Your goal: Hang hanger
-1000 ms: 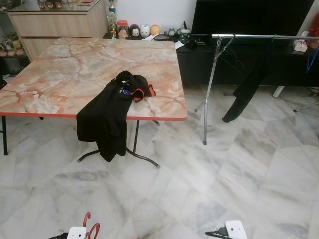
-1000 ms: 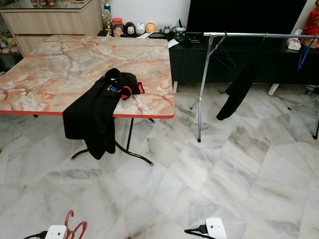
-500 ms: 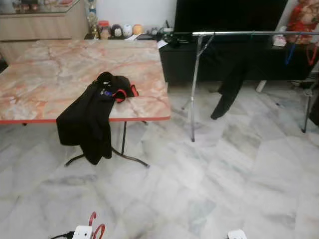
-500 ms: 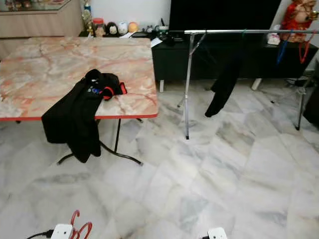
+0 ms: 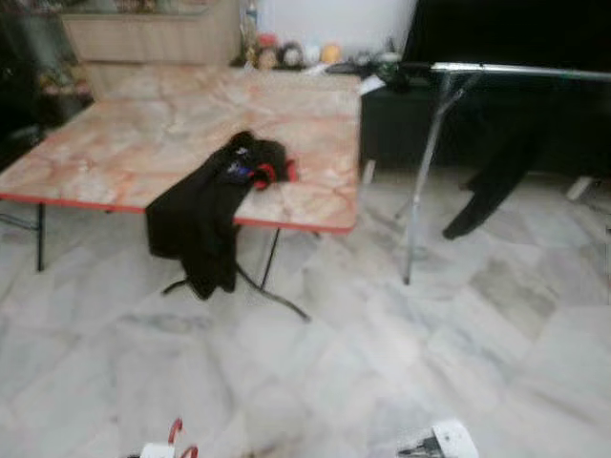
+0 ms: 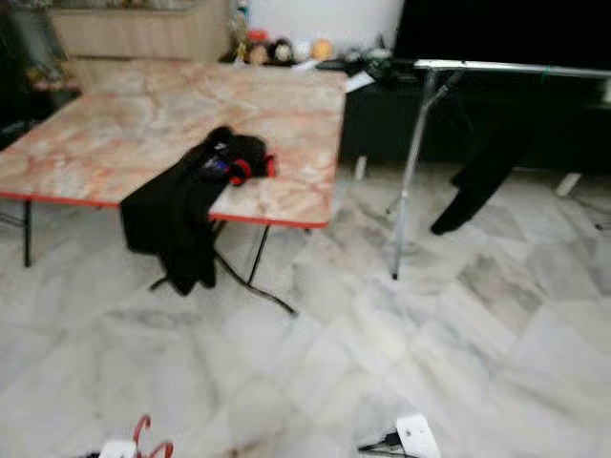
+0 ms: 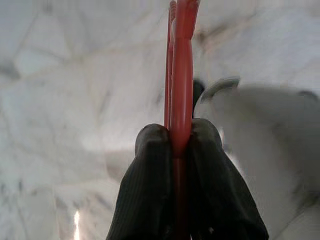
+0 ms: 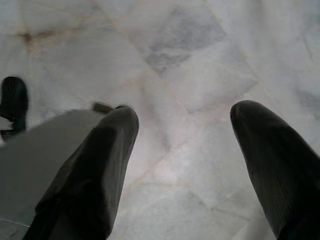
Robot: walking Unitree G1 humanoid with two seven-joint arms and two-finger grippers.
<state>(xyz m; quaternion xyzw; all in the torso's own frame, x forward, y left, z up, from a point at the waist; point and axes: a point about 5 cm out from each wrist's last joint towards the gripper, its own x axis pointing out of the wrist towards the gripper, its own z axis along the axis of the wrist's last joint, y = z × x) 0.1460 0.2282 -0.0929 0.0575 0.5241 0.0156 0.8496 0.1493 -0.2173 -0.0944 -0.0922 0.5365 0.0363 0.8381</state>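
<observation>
Your left end effector (image 7: 181,145) is clamped on the red hanger (image 7: 181,65), high above the marble floor (image 5: 382,353). A black garment (image 5: 205,215) drapes over the desk's (image 5: 115,143) front edge. Further right stands the clothes rail (image 5: 516,71). Your right end effector (image 8: 185,150) hangs with fingers apart.

The red plastic hanger (image 7: 181,75) is thin, seen edge-on as two slim red strips lying side by side. It stands upright, pinched between the two black fingers (image 7: 150,185) of the left gripper (image 7: 172,132), above the marble floor (image 7: 65,90). Its curved red hook (image 6: 141,431) pokes up, well short of the silver clothes rail (image 5: 520,71).
</observation>
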